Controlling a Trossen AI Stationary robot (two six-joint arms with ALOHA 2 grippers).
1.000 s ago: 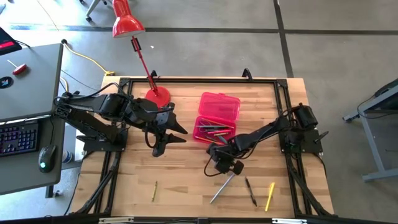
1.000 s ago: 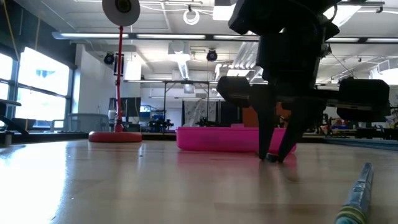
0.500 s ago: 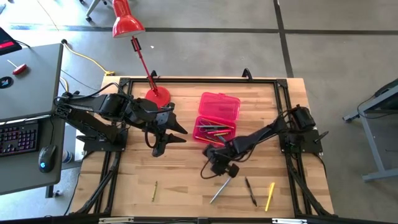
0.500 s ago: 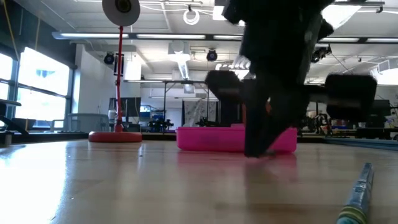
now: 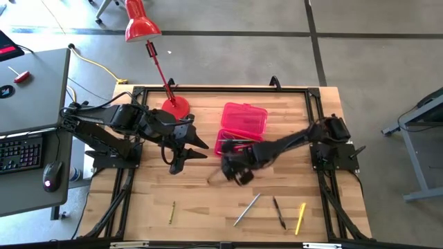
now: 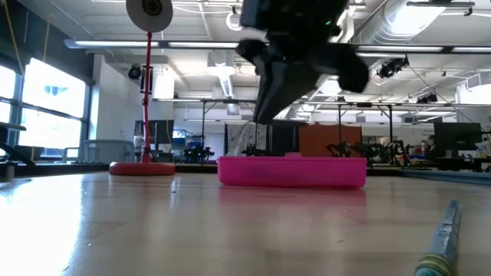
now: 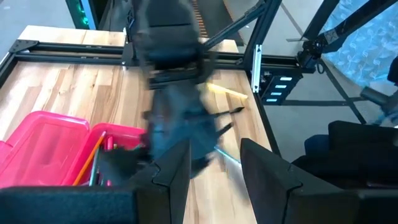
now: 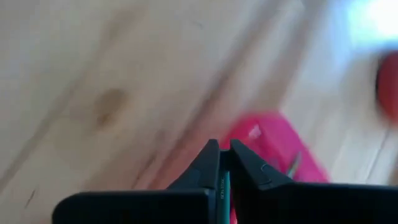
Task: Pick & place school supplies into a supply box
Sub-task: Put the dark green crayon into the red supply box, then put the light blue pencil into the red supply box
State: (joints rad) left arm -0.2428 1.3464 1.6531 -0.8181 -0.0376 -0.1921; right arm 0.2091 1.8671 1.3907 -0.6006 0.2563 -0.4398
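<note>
The open hot-pink supply box [image 5: 243, 122] rests on the table's middle, with several pens [image 5: 239, 144] lying in its tray; it also shows in the low view [image 6: 291, 171] and in the left wrist view [image 7: 56, 144]. My right gripper [image 5: 233, 172] hangs blurred above the table just near-left of the box, raised in the low view [image 6: 265, 109], and is shut on a thin green pencil [image 8: 224, 185]. My left gripper [image 5: 192, 153] waits open left of the box, its fingers apart [image 7: 214, 177]. A grey pen [image 5: 247, 209], a dark pen [image 5: 279, 213], a yellow pen [image 5: 300, 218] and a small pencil [image 5: 172, 211] lie flat near the near edge. My right gripper pinches the thin green pencil between its two fingers; a green strip [image 8: 224, 180] shows in the narrow gap between them. The pencil is lifted clear of the table. Blur and the fingers themselves hide which part of it is held.
The red desk lamp stands by its round base [image 5: 174, 107] at the far left of the table, its head [image 5: 142, 26] beyond the far edge. A striped pen end [image 6: 443, 234] lies close to the low camera. A desk with a keyboard [image 5: 21, 149] stands left of the table.
My right gripper has risen from the table, where its fingertips stood near the grey pen, and has swung toward the table's left and far side, up to the near end of the pink box. The pens on the table lie as before.
</note>
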